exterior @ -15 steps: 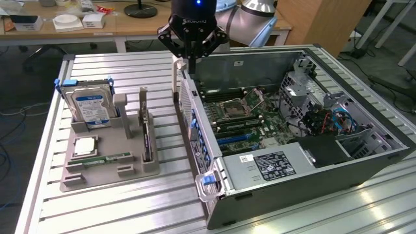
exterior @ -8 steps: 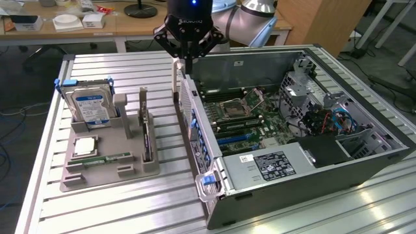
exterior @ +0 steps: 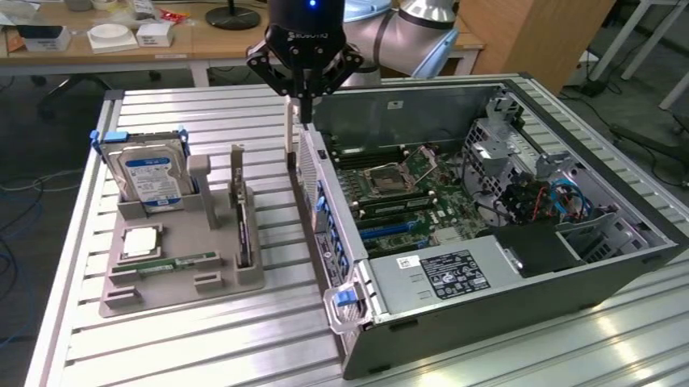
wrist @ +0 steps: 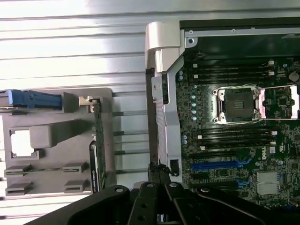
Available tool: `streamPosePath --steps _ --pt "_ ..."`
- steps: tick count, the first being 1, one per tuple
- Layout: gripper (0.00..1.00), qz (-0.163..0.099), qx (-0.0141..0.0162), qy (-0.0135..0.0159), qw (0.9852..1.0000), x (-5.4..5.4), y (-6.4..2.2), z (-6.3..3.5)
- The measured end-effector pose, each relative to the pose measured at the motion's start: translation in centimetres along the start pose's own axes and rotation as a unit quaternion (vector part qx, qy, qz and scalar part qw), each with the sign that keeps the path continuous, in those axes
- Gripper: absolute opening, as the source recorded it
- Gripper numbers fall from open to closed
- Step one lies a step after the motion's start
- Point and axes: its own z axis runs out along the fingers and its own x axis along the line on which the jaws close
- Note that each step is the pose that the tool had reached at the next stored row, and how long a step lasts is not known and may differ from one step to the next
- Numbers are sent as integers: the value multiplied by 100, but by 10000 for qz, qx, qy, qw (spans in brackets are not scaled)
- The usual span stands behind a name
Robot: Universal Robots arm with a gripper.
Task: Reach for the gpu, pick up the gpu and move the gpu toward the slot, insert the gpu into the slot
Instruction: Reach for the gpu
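Note:
The gpu [exterior: 244, 230] is a thin dark card standing on edge in the grey holder [exterior: 183, 278], left of the open computer case in the exterior view. In the wrist view the gpu [wrist: 97, 140] is seen edge-on along the holder's side. The slot [exterior: 390, 230] is a long blue connector on the green motherboard, also seen as the blue slot [wrist: 213, 165]. My gripper [exterior: 305, 109] hangs shut and empty above the far end of the case's side wall, beyond the gpu and apart from it. The gripper's [wrist: 158, 187] black linkage shows in the wrist view.
The holder also carries a silver hard drive [exterior: 151, 177], a processor chip [exterior: 140, 242] and a green memory stick [exterior: 177, 264]. The open case [exterior: 485, 322] has a processor socket [exterior: 386, 179], cables and a power supply [exterior: 453, 270]. Everything rests on a ribbed metal table [exterior: 215, 347].

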Motion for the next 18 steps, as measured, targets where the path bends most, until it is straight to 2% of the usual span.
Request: streamPosePath --steps 18 --pt "10 0 0 0 10000 210 -16 -5"
